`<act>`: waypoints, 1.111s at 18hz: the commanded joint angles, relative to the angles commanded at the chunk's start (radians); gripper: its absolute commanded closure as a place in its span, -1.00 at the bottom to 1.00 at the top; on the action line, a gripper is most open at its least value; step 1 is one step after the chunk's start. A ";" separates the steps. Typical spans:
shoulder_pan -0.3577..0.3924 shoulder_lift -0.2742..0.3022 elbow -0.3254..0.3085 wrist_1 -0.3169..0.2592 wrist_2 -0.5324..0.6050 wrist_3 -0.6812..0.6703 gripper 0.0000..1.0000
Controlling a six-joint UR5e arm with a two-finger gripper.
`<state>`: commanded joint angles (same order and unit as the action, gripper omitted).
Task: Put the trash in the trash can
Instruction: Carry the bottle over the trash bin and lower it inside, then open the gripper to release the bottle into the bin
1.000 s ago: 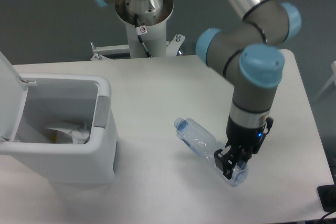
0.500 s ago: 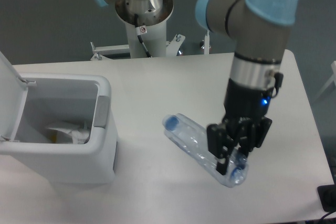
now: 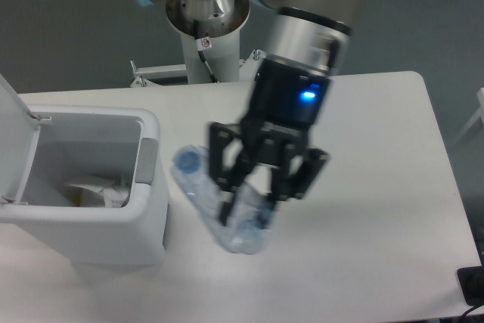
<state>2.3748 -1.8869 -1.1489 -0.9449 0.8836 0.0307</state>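
Pincer (image 3: 249,206) first: from my seat its black fingers (image 3: 224,187) look clamped on the lower, base end of the long clear plastic bottle with the bluish cap (image 3: 215,198), though motion blur smears the contact and I can't make out how much of each pad actually bears on the plastic. I have the bottle off the white table (image 3: 378,149), tilted, with its cap end (image 3: 186,161) pointing up and left, just beside the grey tab (image 3: 145,161) on the right wall of the large white rectangular plastic trash can (image 3: 83,225). I judge it empty and very light, so weight is no worry; thin clear plastic like this is smooth and gives under pressure, so it could dent, twist or slide between the fingers. Held near the base, the long body hangs out as a lever, and I'd expect it to swing; a hold nearer the middle would be steadier, but I'd not trade holds now. The can's hinged white lid (image 3: 11,126) stands open at the left edge, partly cut off by the frame. Inside, a crumpled white paper-like wrapper (image 3: 94,187) lies on the bottom, with something yellowish beside it that I can't identify. The bottle's base is only partly hidden behind the fingers, and the arm's upper links run out of the top of the view.
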 joint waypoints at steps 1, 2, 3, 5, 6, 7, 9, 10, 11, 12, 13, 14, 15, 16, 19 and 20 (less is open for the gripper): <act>-0.015 0.003 -0.006 0.005 0.000 0.006 0.29; -0.040 0.008 -0.008 0.012 0.002 0.043 0.28; -0.058 0.009 -0.009 0.014 0.003 0.061 0.27; -0.094 0.015 -0.026 0.018 0.008 0.096 0.24; -0.100 0.015 -0.034 0.020 0.008 0.115 0.14; -0.110 0.012 -0.040 0.021 0.009 0.121 -0.03; -0.124 0.008 -0.048 0.021 0.011 0.123 -0.19; -0.135 0.009 -0.066 0.028 0.011 0.124 -0.63; -0.140 0.012 -0.077 0.028 0.011 0.124 -0.65; -0.141 0.015 -0.087 0.028 0.012 0.124 -0.68; -0.141 0.018 -0.092 0.028 0.012 0.124 -0.86; -0.141 0.020 -0.094 0.029 0.012 0.126 -0.98; -0.141 0.022 -0.095 0.028 0.015 0.126 -0.99; -0.141 0.022 -0.095 0.028 0.015 0.126 -1.00; -0.140 0.019 -0.101 0.026 0.017 0.126 -1.00; -0.134 0.014 -0.100 0.026 0.017 0.126 -1.00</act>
<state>2.2411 -1.8729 -1.2487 -0.9189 0.9004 0.1565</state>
